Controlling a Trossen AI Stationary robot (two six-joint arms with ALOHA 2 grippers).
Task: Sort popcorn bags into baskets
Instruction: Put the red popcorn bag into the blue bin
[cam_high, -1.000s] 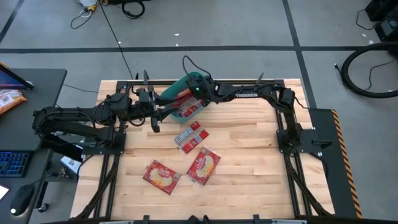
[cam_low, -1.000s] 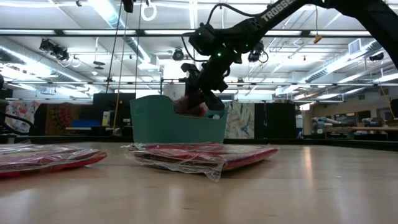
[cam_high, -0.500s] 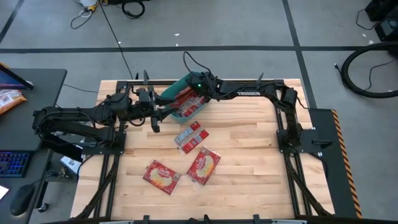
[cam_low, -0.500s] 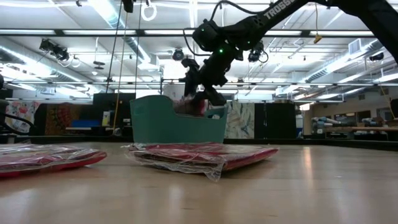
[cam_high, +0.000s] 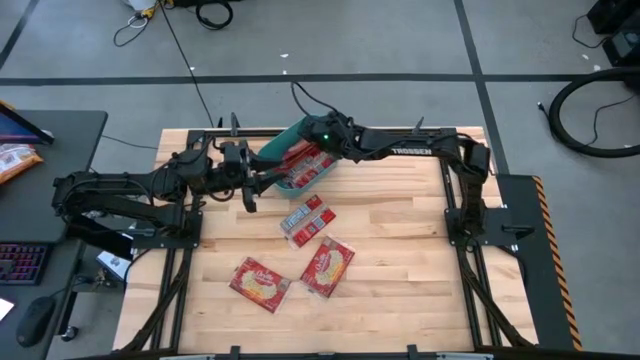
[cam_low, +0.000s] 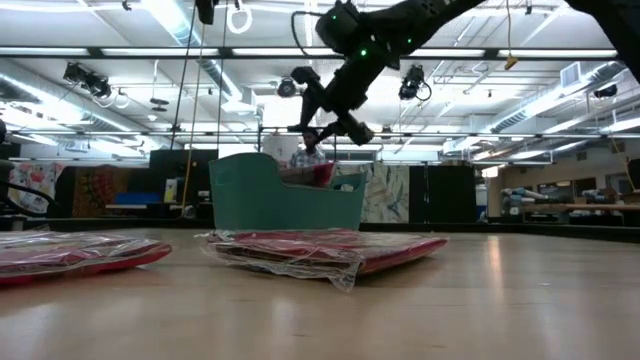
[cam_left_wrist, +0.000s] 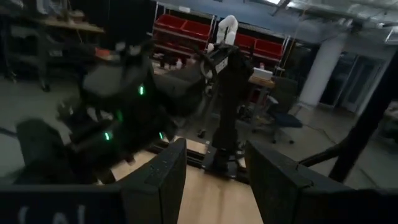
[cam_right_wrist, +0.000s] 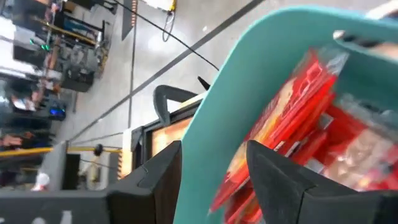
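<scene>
From my station I see the right gripper (cam_high: 318, 143) empty, jaws apart, above the teal basket (cam_high: 300, 182), while three popcorn bags (cam_high: 307, 217) lie nearer me on the desk, nearest one angled, left gripper (cam_high: 250, 192) jaws parted high up by the basket's left edge.

Overhead and low views share teal tub (cam_high: 300, 160).

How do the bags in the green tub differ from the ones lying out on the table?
The bags in the tub stand on edge, packed together inside the tub; the table bags lie flat and spread apart. The tub's lot sits below the right gripper; the table bags have no gripper over them. All are red packets.
</scene>
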